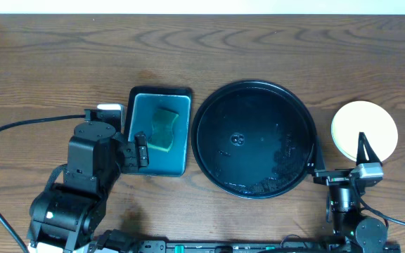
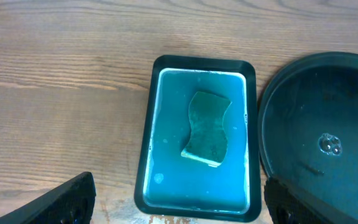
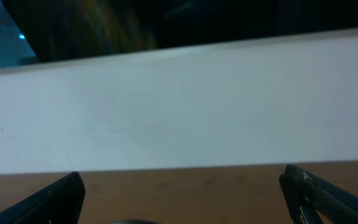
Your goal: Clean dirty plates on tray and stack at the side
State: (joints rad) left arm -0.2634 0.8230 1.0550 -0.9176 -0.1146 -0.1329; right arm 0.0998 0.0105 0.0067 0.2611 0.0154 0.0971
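Right of the bare black tray (image 1: 259,119), the plates (image 1: 364,130) sit on the tabletop (image 1: 48,70), a yellow one on top. The left claw (image 2: 179,186) and right claw (image 3: 180,177) both gape wide, empty. We should draw the right claw nearward without nudging the plates.

Both arms are matt black. The left arm (image 1: 83,176) is bulky with rounded housings, a white block (image 1: 110,110) and a trailing black cable (image 1: 20,130) — the right arm (image 1: 350,207) is slimmer, with a grey block (image 1: 369,171). The right tool (image 3: 182,173) has dark, tapered fingers (image 3: 55,199).
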